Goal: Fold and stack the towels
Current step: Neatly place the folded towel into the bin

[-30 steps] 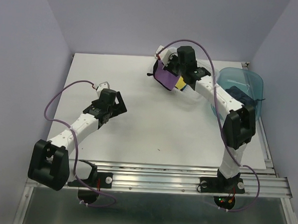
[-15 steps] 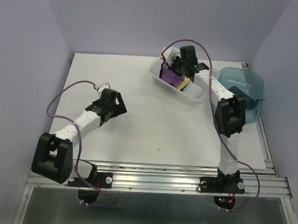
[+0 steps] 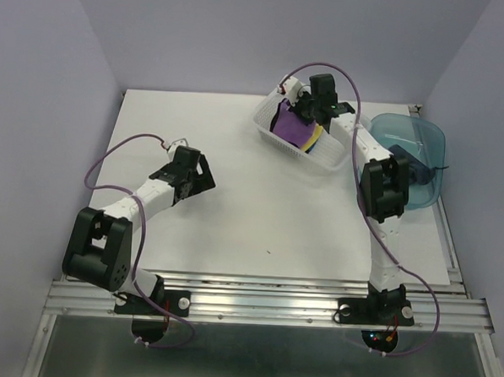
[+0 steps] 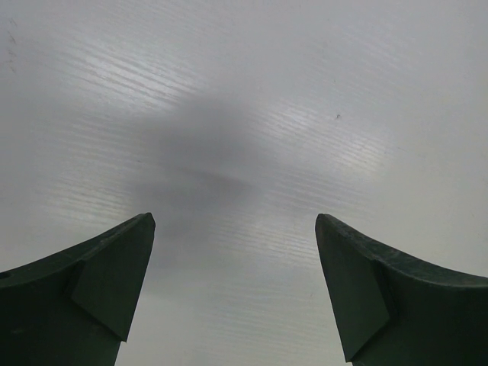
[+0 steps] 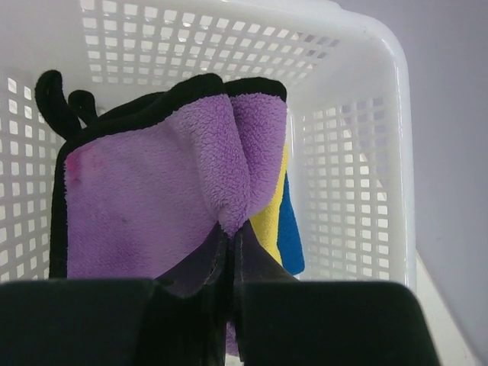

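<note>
Top external view: the white bench (image 3: 234, 213) carries a teal bin (image 3: 425, 137) at its far right edge, and just left of that a white slotted basket (image 3: 266, 135). In the basket sits the purple towel (image 5: 145, 198), bunched and edged in black. A yellow towel (image 5: 269, 221) and a blue towel (image 5: 290, 238) are tucked against its right side. The right tool (image 5: 232, 245) is clenched on a fold of the purple towel. The left tool (image 4: 235, 223) hangs low over the bench, well apart to the left, jaws released wide.

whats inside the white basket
A purple towel pinched by the right end effector, a yellow towel and a blue towel behind it. The basket floor beneath is hidden.
</note>
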### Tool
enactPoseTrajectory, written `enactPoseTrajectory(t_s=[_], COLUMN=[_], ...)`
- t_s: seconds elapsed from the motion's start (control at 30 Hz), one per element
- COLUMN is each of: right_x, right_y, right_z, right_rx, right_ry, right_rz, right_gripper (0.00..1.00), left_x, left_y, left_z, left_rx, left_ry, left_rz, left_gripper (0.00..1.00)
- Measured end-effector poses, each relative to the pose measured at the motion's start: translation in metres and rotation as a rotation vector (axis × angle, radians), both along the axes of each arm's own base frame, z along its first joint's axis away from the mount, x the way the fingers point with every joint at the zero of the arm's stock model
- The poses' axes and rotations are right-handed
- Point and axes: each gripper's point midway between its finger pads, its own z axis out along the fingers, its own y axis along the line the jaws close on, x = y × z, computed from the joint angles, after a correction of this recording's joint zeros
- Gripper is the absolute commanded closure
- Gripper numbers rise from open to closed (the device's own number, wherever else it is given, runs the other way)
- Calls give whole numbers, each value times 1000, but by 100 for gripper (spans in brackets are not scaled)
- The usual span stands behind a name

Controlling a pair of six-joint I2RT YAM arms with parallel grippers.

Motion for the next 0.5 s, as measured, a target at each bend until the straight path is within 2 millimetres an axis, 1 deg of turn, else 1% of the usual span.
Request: enactPoseTrajectory(t_s=[0.13, 0.17, 0.2, 0.3, 0.37, 0.43, 0.47, 0.5], right_x=[5, 7, 8, 14, 18, 20, 21, 21], right_y=[-6, -7, -7, -9, -9, -11, -12, -14], right_z=[-11, -15, -17, -24, -29, -34, -37, -38], right_rx=[6, 7, 10, 20, 20, 22, 21, 24], right_ry=[17, 22, 27, 37, 38, 43, 45, 49], right_rz=[-16, -19, -20, -33, -41, -57, -64, -71], right_gripper=[96, 93, 86, 83, 72, 65, 52, 48], left_x=[3, 3, 4, 6, 6, 7, 7, 7], left_y=[-1, -2, -3, -3, -4, -4, -4, -4], left_z=[-3, -3, -2, 0, 0, 1, 1, 1], left_rx=[-5, -5, -7, -9, -9, -9, -10, -10], left_ry=[9, 10, 7, 3, 2, 1, 0, 0], left_rz=[-5, -7, -9, -11, -12, -12, -13, -13], left_gripper=[1, 1, 1, 1, 1, 1, 1, 1])
